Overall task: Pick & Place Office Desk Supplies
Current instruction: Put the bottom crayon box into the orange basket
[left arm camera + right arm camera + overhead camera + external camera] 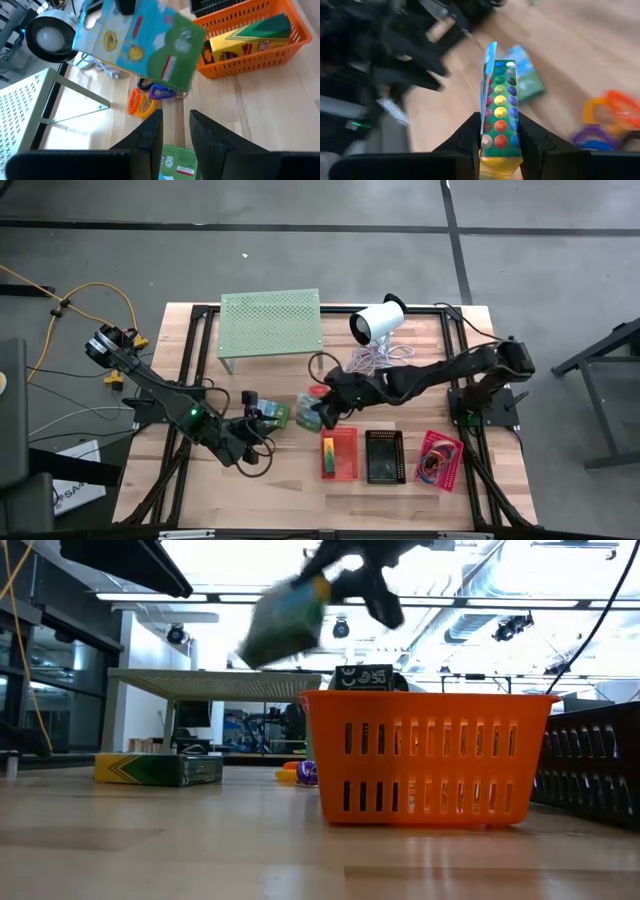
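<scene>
Two arms are seen meeting near the middle of the high view. At centre-left, the left gripper [262,418] is held high over a green crayon pack [277,415] lying flat on the table, its fingers parted and gripping nothing. Just right of it, the right gripper [322,413] is clamped on a second crayon pack [306,411], which is lifted clear of the wood. Further right, along the lower centre of the frame, an orange basket [347,453] containing another pack, a black basket [384,456] and a pink basket [441,460] holding coloured bands are lined up.
</scene>
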Action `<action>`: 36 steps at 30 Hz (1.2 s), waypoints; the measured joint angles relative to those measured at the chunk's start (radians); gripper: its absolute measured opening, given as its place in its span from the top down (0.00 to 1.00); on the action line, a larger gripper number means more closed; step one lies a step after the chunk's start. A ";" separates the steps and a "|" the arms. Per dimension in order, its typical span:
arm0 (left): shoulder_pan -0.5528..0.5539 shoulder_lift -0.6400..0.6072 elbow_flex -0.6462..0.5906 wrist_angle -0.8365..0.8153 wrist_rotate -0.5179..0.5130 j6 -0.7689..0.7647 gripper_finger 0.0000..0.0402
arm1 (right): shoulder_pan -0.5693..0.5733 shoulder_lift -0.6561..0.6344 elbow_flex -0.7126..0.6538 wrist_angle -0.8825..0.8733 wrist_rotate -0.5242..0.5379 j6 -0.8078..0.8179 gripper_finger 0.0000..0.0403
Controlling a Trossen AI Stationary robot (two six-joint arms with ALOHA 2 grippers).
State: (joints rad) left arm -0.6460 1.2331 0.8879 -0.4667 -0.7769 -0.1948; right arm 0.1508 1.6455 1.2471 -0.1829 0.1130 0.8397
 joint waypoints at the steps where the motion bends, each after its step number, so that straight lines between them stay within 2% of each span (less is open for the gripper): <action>1: 0.000 0.001 0.000 0.001 0.000 0.008 0.78 | 0.008 -0.014 -0.001 -0.033 0.000 0.013 0.81; 13: 0.009 0.014 0.000 0.003 -0.003 0.008 0.78 | 0.049 -0.137 -0.002 -0.268 0.018 0.250 0.81; 20: 0.009 0.014 0.000 0.003 -0.003 0.008 0.78 | 0.051 -0.142 -0.003 -0.400 -0.072 0.409 0.81; 36: 0.009 0.014 0.000 0.004 0.000 0.008 0.78 | 0.068 -0.129 -0.003 -0.494 -0.199 0.653 0.81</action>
State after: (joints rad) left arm -0.6369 1.2469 0.8883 -0.4629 -0.7773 -0.1864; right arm 0.2191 1.5166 1.2442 -0.6765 -0.0860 1.4932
